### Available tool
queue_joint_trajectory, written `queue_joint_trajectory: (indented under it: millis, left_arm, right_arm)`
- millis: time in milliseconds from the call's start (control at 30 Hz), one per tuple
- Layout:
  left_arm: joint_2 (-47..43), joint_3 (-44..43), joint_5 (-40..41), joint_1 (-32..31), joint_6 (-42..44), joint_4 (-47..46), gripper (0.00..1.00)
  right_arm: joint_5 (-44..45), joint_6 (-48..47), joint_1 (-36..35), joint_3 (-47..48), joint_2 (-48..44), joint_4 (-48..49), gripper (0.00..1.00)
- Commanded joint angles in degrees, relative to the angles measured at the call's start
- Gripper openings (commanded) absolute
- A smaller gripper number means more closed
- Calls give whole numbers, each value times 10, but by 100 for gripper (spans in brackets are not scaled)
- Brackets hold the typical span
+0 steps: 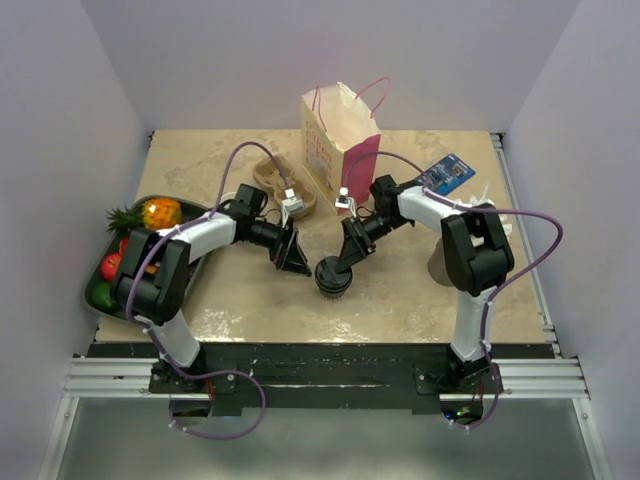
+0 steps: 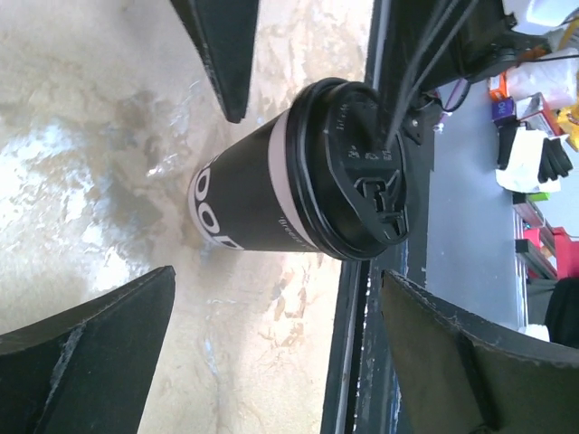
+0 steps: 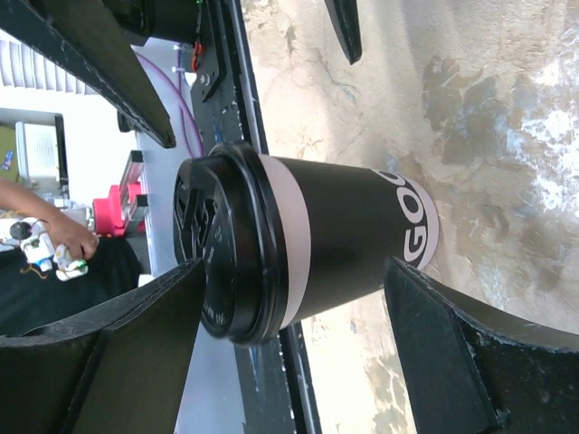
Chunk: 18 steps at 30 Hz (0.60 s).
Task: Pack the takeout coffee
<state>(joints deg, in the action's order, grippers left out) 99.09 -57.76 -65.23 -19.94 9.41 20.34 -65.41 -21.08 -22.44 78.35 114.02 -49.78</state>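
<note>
The takeout coffee (image 3: 344, 240) is showing a smooth paper wall with a faint sheen, and its black plastic lid (image 2: 348, 181) is catching glossy highlights. The table (image 1: 400, 290) is looking like polished, mottled beige stone, shining in pale patches, while the left gripper (image 2: 278, 276) is showing fingers (image 2: 90, 362) of matt black plastic with rough, scuffed edges. The bag (image 1: 340, 125) is looking like thin matt paper.

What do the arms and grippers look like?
Both the left arm and right arm have white link shells with black joints. A purple cable loops loosely along each. The left gripper and right gripper are matte black, with broad wedge-shaped fingers tapering to tips. No markings visible.
</note>
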Motion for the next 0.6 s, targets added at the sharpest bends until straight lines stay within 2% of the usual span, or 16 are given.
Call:
queue_joint_trajectory:
  millis: [0,200,267,400,467,567]
  left_arm:
    - [0,-31,-48,-4,14,-16,100]
    - [16,-50,-35,-30,-50,-61,100]
    - [25,-50,-21,-38,-68,-72,100]
    - [51,-46,22,-59,-106,-86,99]
    - [65,-37,57,-61,-120,-89,98]
    - [85,-24,58,-61,-112,-90,97]
  right_arm:
    - [-30,-73,3,26,-5,-62,83]
    - [-27,-105,3,28,1,-95,84]
    - [-25,-109,2,23,1,-96,88]
    - [-8,-101,3,7,2,-78,87]
    - [1,-90,2,-6,-1,-54,82]
    - [17,-76,3,-26,-5,-32,70]
